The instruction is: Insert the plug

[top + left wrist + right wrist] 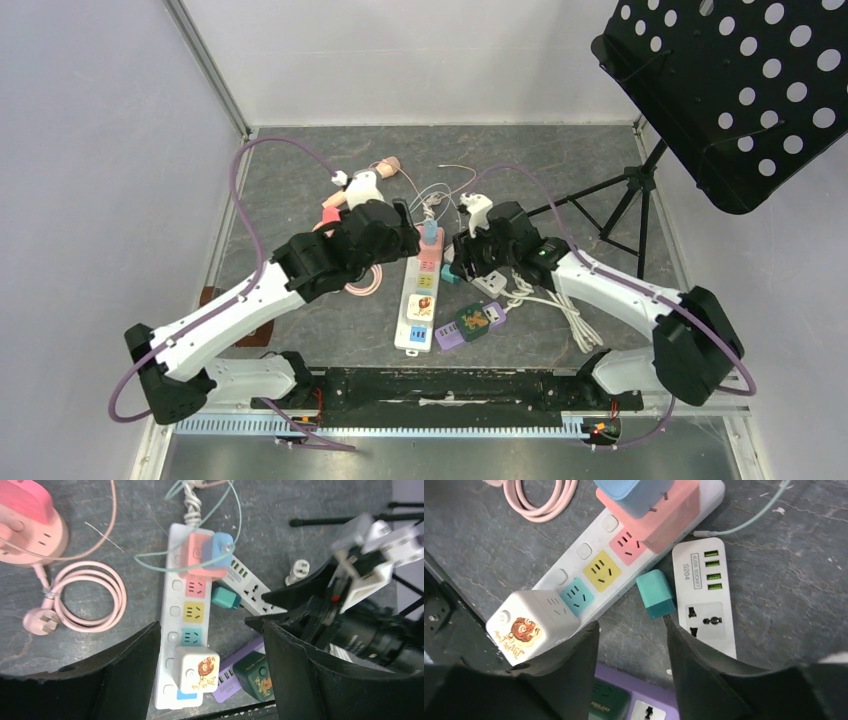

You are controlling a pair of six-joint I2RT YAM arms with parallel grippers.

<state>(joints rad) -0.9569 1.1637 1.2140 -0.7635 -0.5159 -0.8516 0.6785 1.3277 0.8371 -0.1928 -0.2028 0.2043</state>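
Note:
A small teal plug (655, 593) lies loose on the grey table between the white power strip (589, 570) and a white USB socket strip (706, 595); it also shows as the teal plug (226, 598) and the teal plug (449, 275). My right gripper (631, 625) hangs just short of it, half open and closing, with only bare table between the fingers. My left gripper (211, 627) hovers open over the power strip (172, 610), holding nothing. The strip's pink, yellow and teal sockets are free. A blue charger (220, 550) on a pink adapter sits at its far end, and a white cube with a monkey picture (196, 669) near its near end.
A purple strip (235, 672) carrying a dark green cube (256, 675) lies near the front edge. A pink round socket (30, 525) and its coiled cord lie to the left. Loose cables lie at the back. A black perforated music stand (730, 90) overhangs the right side.

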